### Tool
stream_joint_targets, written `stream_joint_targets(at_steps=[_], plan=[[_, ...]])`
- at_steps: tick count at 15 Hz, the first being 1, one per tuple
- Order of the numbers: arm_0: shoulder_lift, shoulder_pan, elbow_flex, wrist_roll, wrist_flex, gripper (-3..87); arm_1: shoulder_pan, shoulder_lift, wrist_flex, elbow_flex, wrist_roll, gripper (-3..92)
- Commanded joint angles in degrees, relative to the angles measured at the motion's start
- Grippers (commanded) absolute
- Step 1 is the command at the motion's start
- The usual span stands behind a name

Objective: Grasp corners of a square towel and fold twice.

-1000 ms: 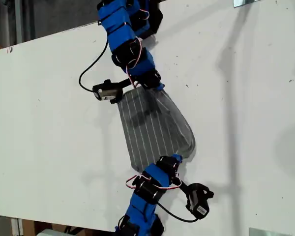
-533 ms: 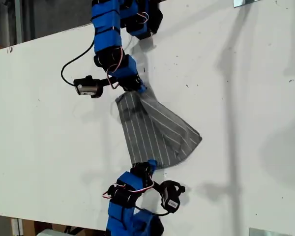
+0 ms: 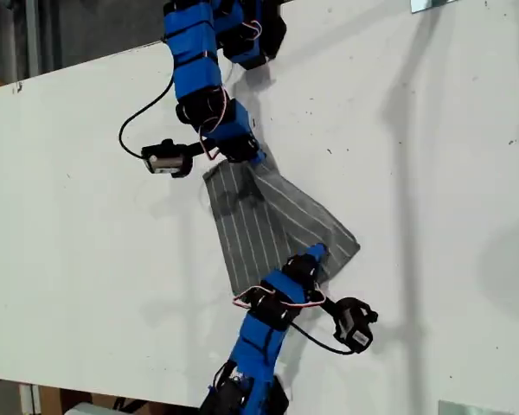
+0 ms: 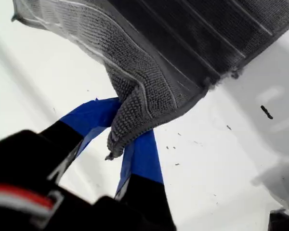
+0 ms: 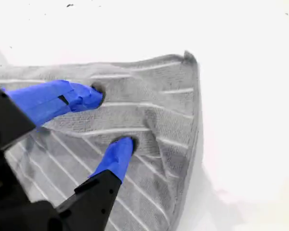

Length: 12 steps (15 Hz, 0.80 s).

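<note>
Towel (image 3: 259, 229) lies mid-table (image 3: 86, 242) between the two arms, mostly flat. One flap is folded over on the exterior view's right side, so the outline runs to a point there.

Our first gripper (image 3: 253, 159) sits at the towel's far tip, by the arm at the exterior view's top. In its wrist view the first gripper (image 4: 120, 139) is clamped tight on a corner (image 4: 116, 144), with the cloth bunched between the blue fingers and raised off the table. We read that as a hold for carrying this corner across for the fold.

Our second gripper (image 3: 316, 253) comes from the arm at the exterior view's bottom and rests on the flap. In its wrist view the second gripper (image 5: 113, 115) has jaws apart. Both fingertips (image 5: 91, 94) press down onto the cloth, just inside another corner (image 5: 189, 57). Nothing is pinched yet. It looks like a straddle so the cloth can be gathered when the jaws close, or a pin to stop the towel sliding.

We judge the fold to be in progress. The edges are not lined up yet. One risk is the second gripper closing on too little cloth.
</note>
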Motion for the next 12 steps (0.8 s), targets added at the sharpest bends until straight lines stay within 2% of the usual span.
stream_joint_targets(at_steps=[1, 4, 6, 9, 12], plan=[[-4.0, 4.4, -5.4, -4.1, -3.3, 18.8, -1.5, 0.2, -1.6, 0.1, 0.2, -0.1], [-6.4, 9.1, -4.7, -9.7, -3.8, 19.2, -3.4, -0.6, -3.9, 1.8, 1.5, -0.1], [-9.3, 11.1, -5.0, -11.4, -6.2, 19.5, -4.7, -1.6, -5.3, 1.9, 2.0, -0.1], [-12.0, 10.4, -5.5, -9.8, -10.9, 19.6, -5.6, -2.7, -5.8, 1.7, 2.4, -0.1], [-13.4, 8.0, -6.4, -6.9, -12.6, 19.7, -5.9, -3.4, -6.1, 1.7, 2.4, -0.1]])
